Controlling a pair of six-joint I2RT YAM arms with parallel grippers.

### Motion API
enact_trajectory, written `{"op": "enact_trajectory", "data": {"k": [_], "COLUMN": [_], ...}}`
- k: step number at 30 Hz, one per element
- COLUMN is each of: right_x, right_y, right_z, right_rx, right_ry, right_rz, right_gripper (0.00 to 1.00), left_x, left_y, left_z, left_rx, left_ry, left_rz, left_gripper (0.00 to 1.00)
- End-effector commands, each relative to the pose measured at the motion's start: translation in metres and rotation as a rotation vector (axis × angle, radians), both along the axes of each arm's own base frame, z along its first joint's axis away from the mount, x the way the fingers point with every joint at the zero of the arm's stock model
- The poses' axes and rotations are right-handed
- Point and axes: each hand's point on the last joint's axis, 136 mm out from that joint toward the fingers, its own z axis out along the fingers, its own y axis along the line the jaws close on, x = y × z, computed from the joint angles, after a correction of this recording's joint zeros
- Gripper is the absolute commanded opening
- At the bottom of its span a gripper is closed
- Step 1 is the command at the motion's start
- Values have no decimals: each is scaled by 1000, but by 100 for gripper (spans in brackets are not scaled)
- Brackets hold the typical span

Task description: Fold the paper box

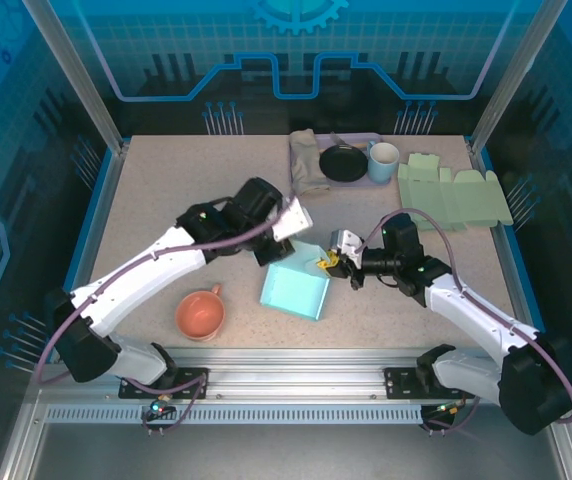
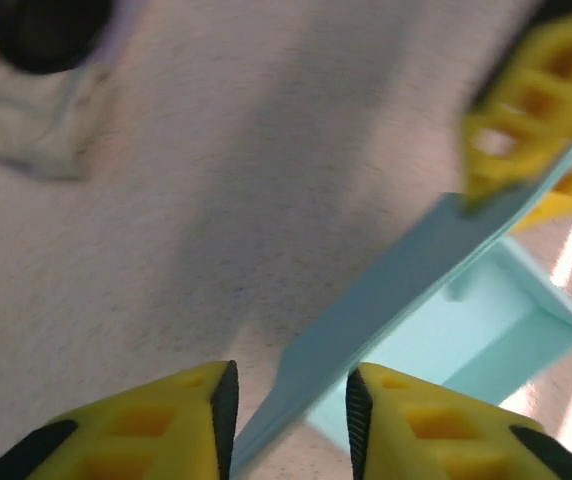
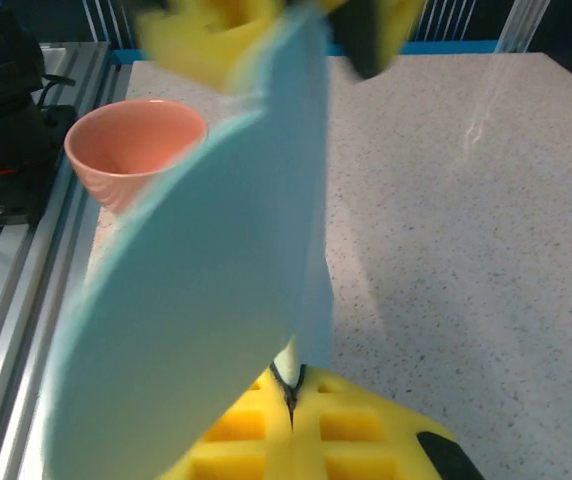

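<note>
Starting at the left: the left gripper [image 1: 274,252] is hovering at the 11 o'clock corner of the paper box [image 1: 294,292]. The box is sitting near the centre of the desk [image 1: 166,200], at 2 to 3 o'clock from the pink cup [image 1: 199,313]. The jaws are standing parted, with a raised flap [image 2: 396,280] of the box running between them. A gap is showing on one side of the flap, so it is judged unclamped. The right gripper [image 1: 331,263] is working at the 2 o'clock corner of the box. Its jaws are fully closed and are pinching the far end of the same flap.

Risks arising from this state:
- With one gripper alone holding it, the thin flap is liable to be bowing or springing off its fold line.
- Nothing is pinning the base, so any pull by the right gripper is likely to be dragging or tipping the light box.
- A left gripper closing off-line risks creasing the flap in the wrong place.

View differences:
- The top external view is giving the box's position and the layout of both arms, but the jaw gaps are too small to judge there.
- The left wrist view is showing the parted jaws and the box interior at 4 o'clock.
- The right wrist view is showing the closed finger seam on the flap's edge, with the cup at 10 o'clock.
</note>
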Motion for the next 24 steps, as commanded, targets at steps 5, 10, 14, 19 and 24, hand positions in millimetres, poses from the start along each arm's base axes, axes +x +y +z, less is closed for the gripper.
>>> {"op": "enact_trajectory", "data": {"k": [5,10,14,19,24], "right_x": [12,14,13,12,11], "right_y": [2,2,2,3,3], "right_z": [-2,-3,-5,-5,-7], "right_rx": [-11,-8,-12,-14,-19], "right_ry": [-54,-68,-68,-66,-62], "right_rz": [-39,-46,-43,-37,-33], "right_gripper": [0,0,0,0,0], "left_x": [60,70,75,82,79], "left_y": [120,157,137,96,74], "left_z": [64,30,0,-34,-50], "left_rx": [-376,-537,-570,-635,-602], "left_ry": [-11,289,547,832,859], "left_rz": [819,1123,1216,1245,1234], "left_gripper": [70,83,86,90,90]}}
